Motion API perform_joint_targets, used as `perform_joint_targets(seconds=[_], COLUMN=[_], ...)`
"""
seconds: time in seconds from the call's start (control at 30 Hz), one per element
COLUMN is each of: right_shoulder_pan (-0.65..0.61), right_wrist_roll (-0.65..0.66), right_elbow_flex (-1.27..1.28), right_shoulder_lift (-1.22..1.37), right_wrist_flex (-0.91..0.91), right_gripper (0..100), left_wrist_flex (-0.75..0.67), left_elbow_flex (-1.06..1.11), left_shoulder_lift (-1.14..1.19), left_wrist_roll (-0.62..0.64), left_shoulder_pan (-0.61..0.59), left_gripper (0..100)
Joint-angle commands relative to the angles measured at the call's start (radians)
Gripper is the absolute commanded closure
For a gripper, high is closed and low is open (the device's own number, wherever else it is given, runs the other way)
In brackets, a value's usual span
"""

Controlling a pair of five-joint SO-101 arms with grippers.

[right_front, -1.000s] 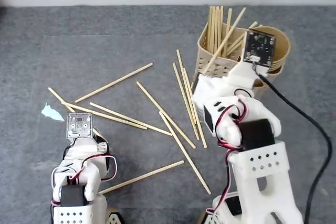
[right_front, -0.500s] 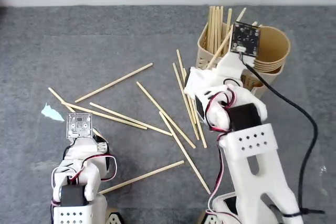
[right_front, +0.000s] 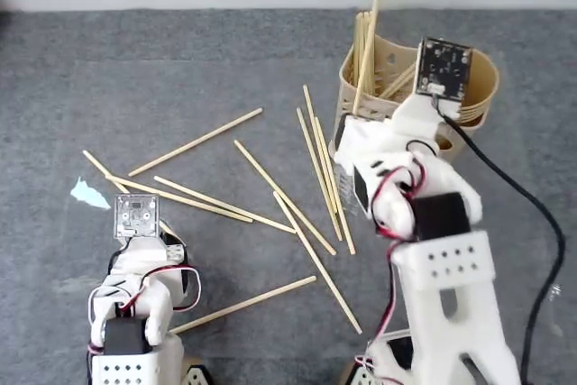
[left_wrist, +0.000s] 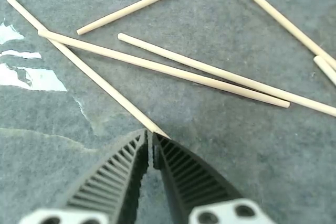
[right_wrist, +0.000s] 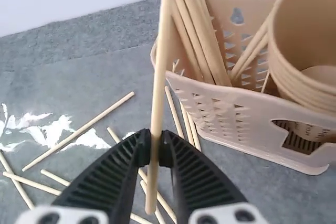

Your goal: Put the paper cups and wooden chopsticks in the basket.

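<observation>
right jaws clamped on near-upright chopstick (right_wrist: 161, 51) by basket (right_wrist: 226, 114); left jaws together, seemingly empty.

**High view.** Lower left: left arm (right_front: 135, 313), white moulded plastic shells around a black servo block (right_front: 123, 336), topped by a square grey camera board (right_front: 136, 215) with corner screws. Right half: right arm (right_front: 424, 223), same build (larger in frame), with looped red, white and black wires (right_front: 389, 200), a white perforated plate (right_front: 446, 263) and a thick black cable (right_front: 501, 177) running to the right edge.

**Wrist views.** Left gripper (left_wrist: 150, 140) and right gripper (right_wrist: 153, 142): black ribbed tapering fingers on white bases with dark screw holes.
</observation>
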Motion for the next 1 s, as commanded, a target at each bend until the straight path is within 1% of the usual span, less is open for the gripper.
perform_joint_targets(seconds=[0.0,0.1,0.17,0.23,0.33,0.47,0.63,0.7,0.8,0.87,0.97], right_shoulder_pan=[0.012,0.012,0.012,0.012,0.019,0.021,0.021,0.021,0.033,0.054,0.088], right_wrist_roll=[0.074,0.120,0.152,0.187,0.252,0.361,0.565,0.624,0.643,0.634,0.569], right_elbow_flex=[-0.054,-0.049,-0.025,0.018,0.106,0.282,0.552,0.643,0.710,0.713,0.701], right_shoulder_lift=[-0.094,-0.125,-0.133,-0.136,-0.133,-0.127,-0.127,-0.127,-0.127,-0.127,-0.125], right_wrist_flex=[0.025,0.027,-0.008,-0.088,-0.260,-0.607,-1.118,-1.273,-1.405,-1.425,-1.426], right_gripper=[99.1,99.1,99.1,99.1,99.1,99.1,99.1,99.1,99.1,99.1,99.1], left_wrist_flex=[-0.017,-0.017,-0.017,-0.017,-0.017,-0.017,-0.017,-0.017,-0.017,-0.017,-0.017], left_elbow_flex=[-0.008,-0.008,-0.008,-0.008,-0.008,-0.008,-0.008,-0.008,-0.008,-0.008,-0.008], left_shoulder_lift=[0.003,0.003,0.003,0.003,0.003,0.003,0.003,0.003,0.003,0.003,0.003], left_wrist_roll=[-0.008,-0.008,-0.008,-0.008,-0.008,-0.008,-0.008,-0.008,-0.008,-0.008,-0.008], left_shoulder_pan=[-0.005,-0.005,-0.005,-0.005,-0.005,-0.005,-0.005,-0.005,-0.005,-0.005,-0.005], left_gripper=[98,98,98,98,98,98,98,98,98,98,98])
